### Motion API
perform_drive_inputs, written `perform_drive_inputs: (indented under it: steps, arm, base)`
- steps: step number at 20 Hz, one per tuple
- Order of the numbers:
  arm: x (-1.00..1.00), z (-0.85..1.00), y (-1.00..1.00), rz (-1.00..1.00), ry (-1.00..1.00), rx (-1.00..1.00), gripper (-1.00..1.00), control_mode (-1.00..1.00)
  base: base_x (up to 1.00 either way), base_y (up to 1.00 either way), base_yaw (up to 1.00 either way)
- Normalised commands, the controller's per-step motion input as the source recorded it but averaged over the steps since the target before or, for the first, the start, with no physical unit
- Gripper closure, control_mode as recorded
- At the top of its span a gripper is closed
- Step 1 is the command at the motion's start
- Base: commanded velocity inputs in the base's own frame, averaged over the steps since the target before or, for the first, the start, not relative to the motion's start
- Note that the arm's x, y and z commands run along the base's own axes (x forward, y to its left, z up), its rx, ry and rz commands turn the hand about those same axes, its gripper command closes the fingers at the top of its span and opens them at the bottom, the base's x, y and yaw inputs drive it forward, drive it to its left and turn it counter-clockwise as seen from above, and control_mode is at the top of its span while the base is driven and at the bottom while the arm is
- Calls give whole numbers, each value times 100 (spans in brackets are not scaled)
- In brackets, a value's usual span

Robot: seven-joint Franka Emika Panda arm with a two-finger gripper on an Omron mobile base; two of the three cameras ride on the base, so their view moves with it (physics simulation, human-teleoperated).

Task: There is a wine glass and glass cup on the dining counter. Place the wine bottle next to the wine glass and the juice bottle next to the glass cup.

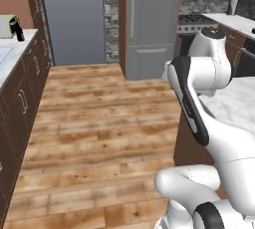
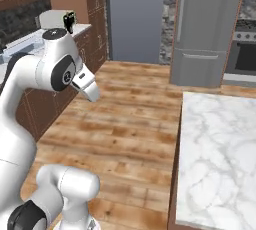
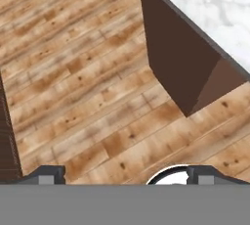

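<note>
Gripper point(image 3: 122, 175) spread wide, empty, hovering over wood floor point(image 3: 83, 87) beside table point(image 3: 215, 9) corner. Bare marble table top at right. Dark wine bottle point(image 1: 18, 30) far off on side counter point(image 1: 12, 56).

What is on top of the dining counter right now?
On the dining counter, the near marble stretch in the right base view is bare: no glass or bottle stands there. Its far end runs out of frame, so anything there is unseen.

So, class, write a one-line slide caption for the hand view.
Open pincer looks down at the wood floor beside the dining counter.
</note>
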Motion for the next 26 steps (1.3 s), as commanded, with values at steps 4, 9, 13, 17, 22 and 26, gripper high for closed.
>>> perform_drive_inputs:
  steps: [4,9,13,17,22,26]
  arm:
    - [0,0,0,0,0,0,-100,100]
    - [0,0,0,0,0,0,-100,100]
    - [0,0,0,0,0,0,-100,100]
    - [0,0,0,0,0,0,-100,100]
    - [0,0,0,0,0,0,-100,100]
    - [0,0,0,0,0,0,-100,100]
  base:
    - [100,0,5]
    - [100,0,6]
    - [100,0,9]
    - [100,-1,19]
    - [100,0,20]
    - [100,0,21]
